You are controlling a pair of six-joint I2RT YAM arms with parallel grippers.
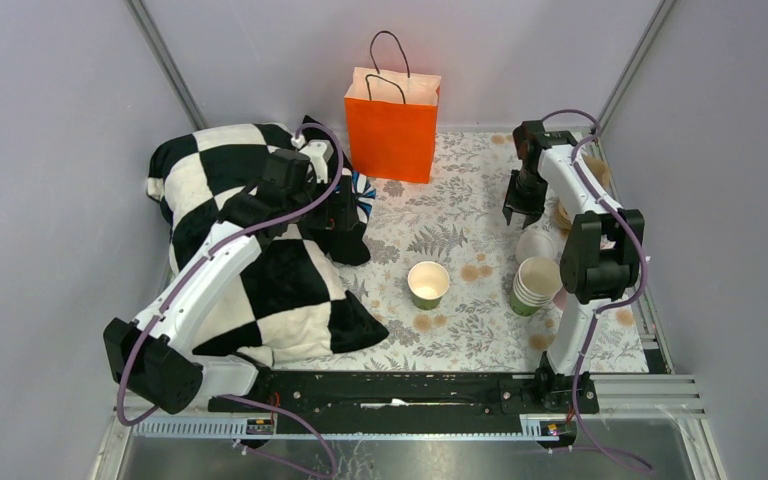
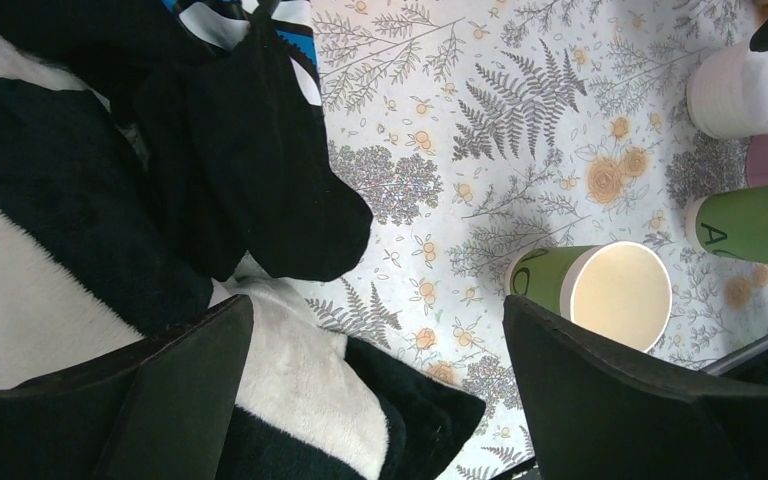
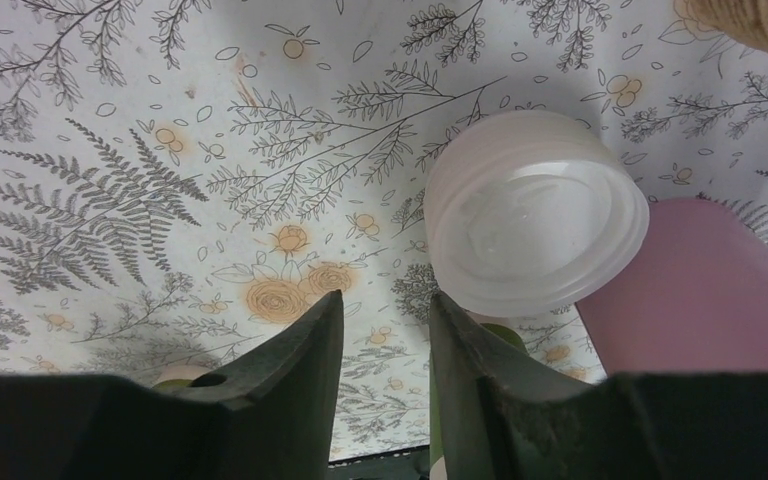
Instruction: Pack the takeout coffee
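Observation:
No green cup with a lid shows in any view. A single lidless green cup [image 1: 428,283] with a cream inside stands upright mid-table; it also shows in the left wrist view [image 2: 600,292]. A stack of white round lids [image 1: 538,243] [image 3: 535,225] lies at the right. My left gripper [image 1: 347,215] [image 2: 380,400] is wide open and empty, hovering over the blanket's edge to the left of the cup. My right gripper [image 1: 520,205] [image 3: 385,330] is slightly open and empty, just above the cloth beside the lids.
An orange paper bag [image 1: 392,125] stands open at the back. A black-and-white checkered blanket [image 1: 260,280] [image 2: 60,300] fills the left side. A stack of nested green cups [image 1: 535,285] [image 2: 750,225] and a pink cup [image 3: 700,290] stand at the right.

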